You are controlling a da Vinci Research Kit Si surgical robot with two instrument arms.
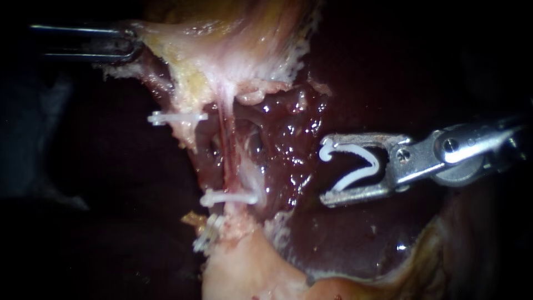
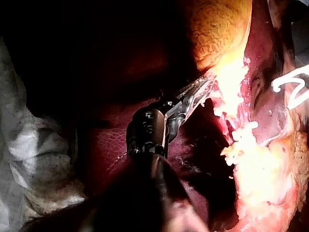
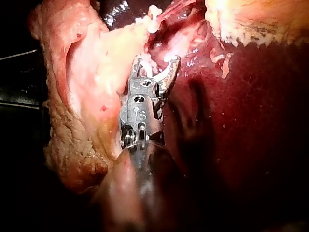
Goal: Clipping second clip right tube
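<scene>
My right instrument [image 1: 326, 170] comes in from the right, its two jaws spread wide around an open white clip [image 1: 355, 164] whose ends sit against both jaws. It hovers over the liver, to the right of the tubes and apart from them. The right tube [image 1: 240, 166], a pale strand, carries one closed white clip [image 1: 229, 197] low down. Beside it runs a thin reddish strand [image 1: 224, 144]. My left instrument [image 1: 132, 45] at the upper left is shut on the gallbladder's pale edge [image 1: 166, 41]. In the right wrist view the jaws [image 3: 157, 62] hold the clip [image 3: 161, 73].
Another closed clip [image 1: 177, 118] sits on the left tissue band higher up, and a third [image 1: 208, 234] lies near the pale stump below. Glistening dark red liver [image 1: 361, 239] fills the right and lower field. Yellowish fatty tissue [image 1: 239, 272] rises from below.
</scene>
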